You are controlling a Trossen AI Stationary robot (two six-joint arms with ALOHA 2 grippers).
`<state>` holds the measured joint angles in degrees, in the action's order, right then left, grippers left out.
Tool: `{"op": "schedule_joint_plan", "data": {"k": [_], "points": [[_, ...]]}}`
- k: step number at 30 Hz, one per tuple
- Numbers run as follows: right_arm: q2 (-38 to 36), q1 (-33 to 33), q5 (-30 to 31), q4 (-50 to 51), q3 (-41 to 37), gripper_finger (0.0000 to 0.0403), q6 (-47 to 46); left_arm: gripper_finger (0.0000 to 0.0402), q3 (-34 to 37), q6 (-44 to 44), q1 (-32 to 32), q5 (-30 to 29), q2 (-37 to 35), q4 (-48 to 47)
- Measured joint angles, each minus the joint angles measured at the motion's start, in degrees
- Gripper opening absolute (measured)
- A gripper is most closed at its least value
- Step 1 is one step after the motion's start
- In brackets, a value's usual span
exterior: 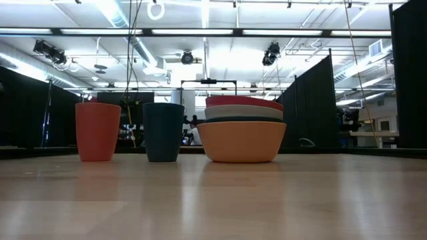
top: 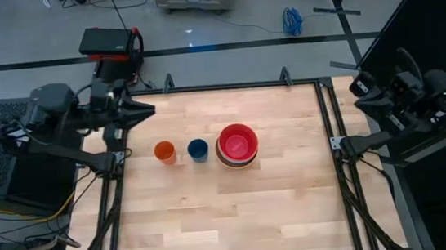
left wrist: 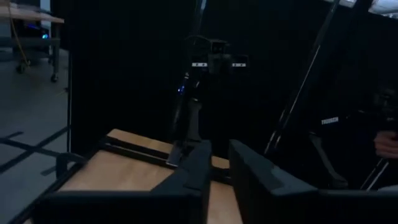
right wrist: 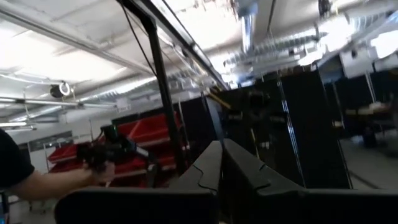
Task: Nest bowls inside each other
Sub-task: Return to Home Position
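Note:
The bowls stand nested in one stack [top: 237, 146] at the middle of the table. In the low view the orange bowl [exterior: 241, 143] is at the bottom, with the dark teal [exterior: 243, 121], the white [exterior: 243, 112] and the red bowl [exterior: 243, 102] in it. From above the top bowl's inside looks pinkish-red. My left gripper [top: 151, 110] [left wrist: 221, 165] hangs level over the table's far left corner, its fingers a narrow gap apart and holding nothing. My right gripper [top: 356, 86] [right wrist: 221, 149] is shut and empty, raised beyond the table's right edge.
An orange cup [top: 164, 152] [exterior: 97, 131] and a dark blue cup [top: 197, 149] [exterior: 163, 131] stand upright left of the stack. A black frame [top: 329, 115] runs around the tabletop. Beyond the table a person's arm [right wrist: 25, 177] and a hand [left wrist: 387, 143] show.

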<state>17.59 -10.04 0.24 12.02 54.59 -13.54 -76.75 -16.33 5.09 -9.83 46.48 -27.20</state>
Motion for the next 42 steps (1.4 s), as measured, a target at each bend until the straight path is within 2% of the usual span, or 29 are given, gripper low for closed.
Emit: {"op": "schedule_joint_plan", "data": {"k": [15,21,27,42], "points": [[-6.4,0.0,2.1,-3.4,-5.7,0.0,-1.0,0.0001,23.9,-0.4,0.3,-2.6,-17.5,15.4],[-10.9,0.0,2.1,-15.6,-16.7,0.0,-2.6,0.0,36.9,-3.3,0.3,-2.7,-25.8,26.3],[-14.7,0.0,1.3,-26.3,-27.7,0.0,-5.2,0.0,42.0,-3.8,0.3,-2.2,-29.2,29.2],[-16.5,0.0,0.0,-15.5,-36.1,0.0,-1.9,0.0,52.6,1.9,0.3,1.5,-29.7,31.5]]}}
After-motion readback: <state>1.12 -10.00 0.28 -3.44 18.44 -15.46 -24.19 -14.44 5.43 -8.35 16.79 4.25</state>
